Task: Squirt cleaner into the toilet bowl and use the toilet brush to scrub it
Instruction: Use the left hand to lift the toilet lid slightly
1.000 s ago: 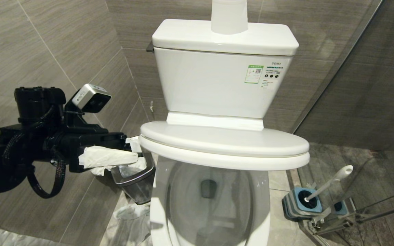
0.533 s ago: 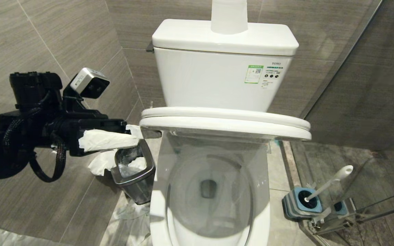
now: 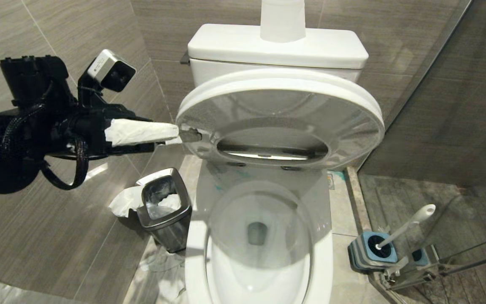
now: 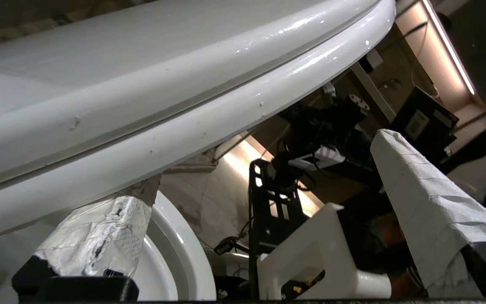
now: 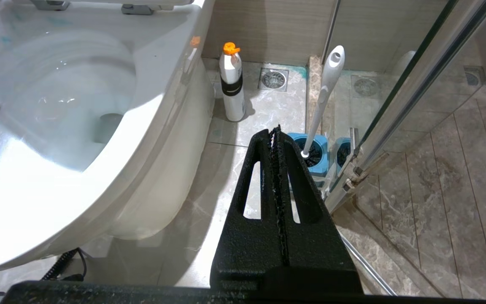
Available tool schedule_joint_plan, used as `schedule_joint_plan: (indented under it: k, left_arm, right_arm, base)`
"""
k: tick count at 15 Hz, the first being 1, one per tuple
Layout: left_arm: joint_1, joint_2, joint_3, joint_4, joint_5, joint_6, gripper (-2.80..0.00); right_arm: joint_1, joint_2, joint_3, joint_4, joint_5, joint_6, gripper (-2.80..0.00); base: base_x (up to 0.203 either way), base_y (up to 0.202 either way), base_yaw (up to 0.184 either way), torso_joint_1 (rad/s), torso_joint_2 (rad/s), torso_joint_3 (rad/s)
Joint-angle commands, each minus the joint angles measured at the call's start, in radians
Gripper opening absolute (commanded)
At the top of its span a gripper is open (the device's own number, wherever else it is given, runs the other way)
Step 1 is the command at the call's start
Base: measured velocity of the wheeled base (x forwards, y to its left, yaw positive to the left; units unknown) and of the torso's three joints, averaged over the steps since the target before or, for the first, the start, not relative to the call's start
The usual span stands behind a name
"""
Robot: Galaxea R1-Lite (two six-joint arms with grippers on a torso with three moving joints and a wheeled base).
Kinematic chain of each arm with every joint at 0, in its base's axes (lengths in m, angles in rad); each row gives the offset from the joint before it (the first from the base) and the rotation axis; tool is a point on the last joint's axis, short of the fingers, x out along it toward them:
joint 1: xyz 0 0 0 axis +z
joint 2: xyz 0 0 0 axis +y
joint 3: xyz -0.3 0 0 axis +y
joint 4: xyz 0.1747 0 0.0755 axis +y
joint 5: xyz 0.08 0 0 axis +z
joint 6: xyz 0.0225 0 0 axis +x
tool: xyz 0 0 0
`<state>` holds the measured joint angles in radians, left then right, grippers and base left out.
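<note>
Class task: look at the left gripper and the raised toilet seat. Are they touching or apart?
Touching. In the left wrist view, one tissue-wrapped finger presses up against the underside of the toilet seat; the left gripper stands open at the seat's edge.

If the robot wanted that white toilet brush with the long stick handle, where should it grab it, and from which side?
Probably high on the long white plastic toilet brush handle, below its rounded tip. The bristle head sits hidden in the square blue holder, and the handle leans up out of it, free all round. Coming from the toilet side looks safest, since the glass shower door stands close on the other side.
</note>
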<state>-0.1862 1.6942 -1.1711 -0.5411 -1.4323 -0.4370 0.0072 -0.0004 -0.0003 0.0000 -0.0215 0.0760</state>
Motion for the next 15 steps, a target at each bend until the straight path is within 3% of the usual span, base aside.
schedule_joint_plan:
  k: [1,5,8,12,15]
  left_arm:
    - [-0.005,0.024,-0.059,-0.002,0.041,-0.062,0.00]
    - [-0.036,0.074,-0.186,-0.005,0.222,-0.143,0.00]
    - [-0.038,0.107,-0.236,-0.005,0.265,-0.150,0.00]
    - [-0.045,0.149,-0.324,-0.003,0.389,-0.153,0.00]
    - [-0.045,0.191,-0.412,-0.003,0.489,-0.196,0.00]
  right_arm:
    - [0.000,0.000,0.000,0.000,0.000,0.001,-2.80]
    - [0.000,0.000,0.000,0.000,0.000,0.001,-2.80]
    - [0.000,0.000,-0.001,0.000,0.000,0.001,-2.80]
    - [0.000,0.000,0.000,0.000,0.000,0.001,-2.80]
    - [0.000,0.000,0.000,0.000,0.000,0.001,-2.80]
  base:
    - [0.000,0.000,0.000,0.000,0.00,0.000]
    - [0.000,0.000,0.000,0.000,0.00,0.000]
    - [0.000,0.000,0.000,0.000,0.00,0.000]
    - [0.000,0.000,0.000,0.000,0.00,0.000]
    - [0.000,0.000,0.000,0.000,0.00,0.000]
